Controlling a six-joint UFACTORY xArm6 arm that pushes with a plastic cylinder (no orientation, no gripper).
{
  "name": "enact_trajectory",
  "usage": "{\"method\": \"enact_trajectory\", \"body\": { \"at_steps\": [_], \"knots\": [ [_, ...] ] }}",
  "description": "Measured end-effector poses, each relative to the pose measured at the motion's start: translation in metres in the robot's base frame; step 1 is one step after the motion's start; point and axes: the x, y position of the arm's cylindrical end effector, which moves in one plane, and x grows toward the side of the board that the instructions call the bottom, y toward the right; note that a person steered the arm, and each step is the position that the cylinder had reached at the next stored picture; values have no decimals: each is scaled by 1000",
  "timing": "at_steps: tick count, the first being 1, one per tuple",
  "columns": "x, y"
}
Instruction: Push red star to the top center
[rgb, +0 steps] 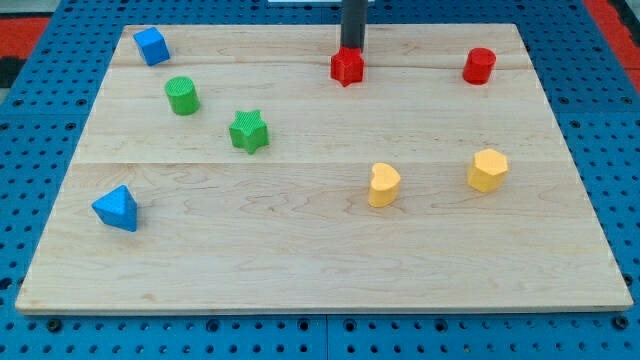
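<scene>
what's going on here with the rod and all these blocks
A robot arm ending in a dark rod is pushing blocks around a wooden board. My tip sits right at the red star, on its top side, near the board's top center. The other blocks lie apart from it: a red cylinder toward the view's right, a blue cube at the top left, the green star and the rest lower down.
</scene>
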Motion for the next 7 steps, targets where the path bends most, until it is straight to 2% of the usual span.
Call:
{"method": "enact_trajectory", "body": {
  "at_steps": [2,3,4,5,7],
  "knots": [
    [3,13],
    [14,61],
    [57,59],
    [66,39],
    [53,-16]
  ]
}}
